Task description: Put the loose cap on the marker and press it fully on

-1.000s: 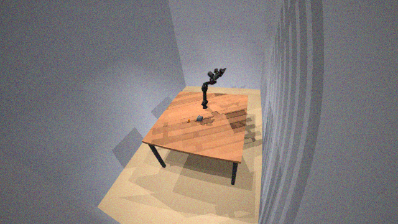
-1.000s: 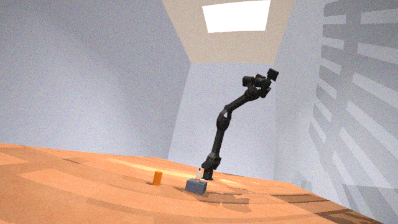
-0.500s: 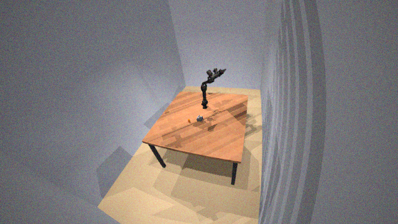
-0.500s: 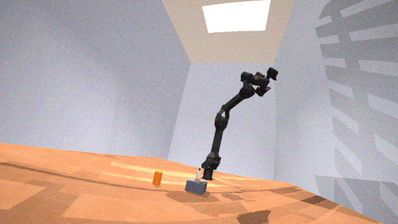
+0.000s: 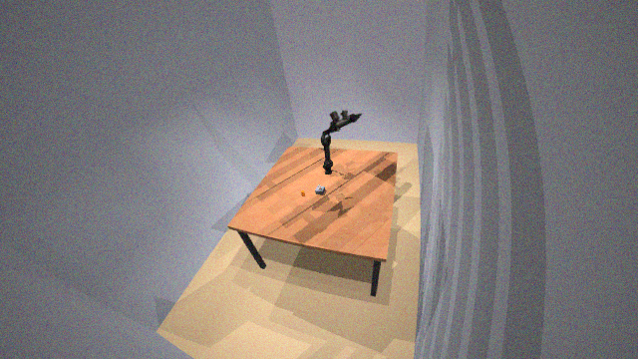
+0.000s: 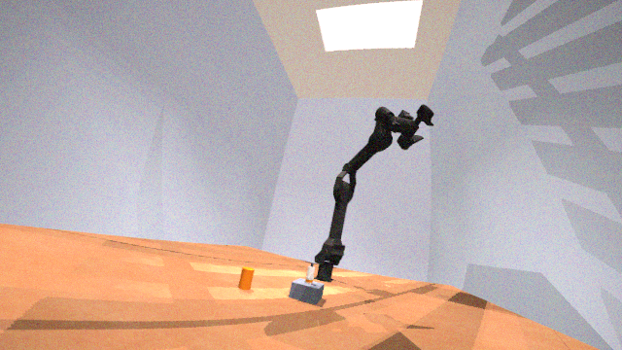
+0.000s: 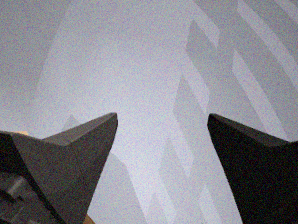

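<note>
Cap (image 5: 302, 193) (image 6: 246, 278), orange, stands at the lower left of centre in the exterior frame, upright on the wooden table (image 5: 269, 214) (image 6: 97, 272), with nothing touching it. In the top frame it is a small orange spot just left of the middle of the picture, a little below centre.

Next to the right, a grey-blue holder block (image 5: 320, 192) (image 6: 306, 292) sits on the table, apart from the cap. Out of its top rises the marker (image 6: 310, 273), upright, with a white body and a dark tip pointing up; the cap is off it.

Right of the marker and behind it, in the lower middle of the exterior frame, is the foot of the black arm (image 5: 327, 150) (image 6: 338, 219). From there the arm climbs, leaning rightward, to the upper right of the frame. At its end the gripper (image 5: 358, 117) (image 6: 427, 131) (image 7: 162, 119) is held high, well above the table and well apart from cap, block and marker.

In the wrist frame one dark finger (image 7: 92, 150) comes in from the lower left and the other (image 7: 242, 160) from the lower right. Their tips stand wide apart, nothing is clamped, and pale wall (image 7: 145, 100) shows through the gap, with slanting shadow bands towards the upper right
</note>
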Action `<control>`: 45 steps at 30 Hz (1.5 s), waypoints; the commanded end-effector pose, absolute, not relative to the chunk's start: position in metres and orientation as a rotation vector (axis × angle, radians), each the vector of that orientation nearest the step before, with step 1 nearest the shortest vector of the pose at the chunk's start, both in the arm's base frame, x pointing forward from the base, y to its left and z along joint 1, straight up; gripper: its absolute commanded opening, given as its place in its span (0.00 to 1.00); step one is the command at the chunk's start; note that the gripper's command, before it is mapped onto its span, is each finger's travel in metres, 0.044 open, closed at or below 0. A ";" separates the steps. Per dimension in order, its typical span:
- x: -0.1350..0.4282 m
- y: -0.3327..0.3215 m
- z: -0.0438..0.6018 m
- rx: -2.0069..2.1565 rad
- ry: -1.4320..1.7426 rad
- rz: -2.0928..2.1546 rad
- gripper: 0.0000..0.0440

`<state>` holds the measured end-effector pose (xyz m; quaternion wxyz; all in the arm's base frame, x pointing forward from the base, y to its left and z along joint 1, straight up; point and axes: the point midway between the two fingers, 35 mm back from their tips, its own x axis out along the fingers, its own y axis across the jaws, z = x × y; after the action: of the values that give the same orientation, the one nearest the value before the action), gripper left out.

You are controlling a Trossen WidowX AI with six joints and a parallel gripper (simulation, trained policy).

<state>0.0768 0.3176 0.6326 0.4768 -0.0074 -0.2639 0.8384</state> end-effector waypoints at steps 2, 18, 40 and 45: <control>0.081 0.314 0.629 -0.035 -0.604 2.043 0.76; 0.105 0.309 0.608 -0.064 -0.411 1.996 0.76; 0.144 0.297 0.570 -0.079 -0.162 1.897 0.76; 0.153 0.293 0.561 -0.079 -0.108 1.869 0.76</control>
<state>0.1492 0.2948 0.5664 0.5888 -0.0334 -0.0572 0.8056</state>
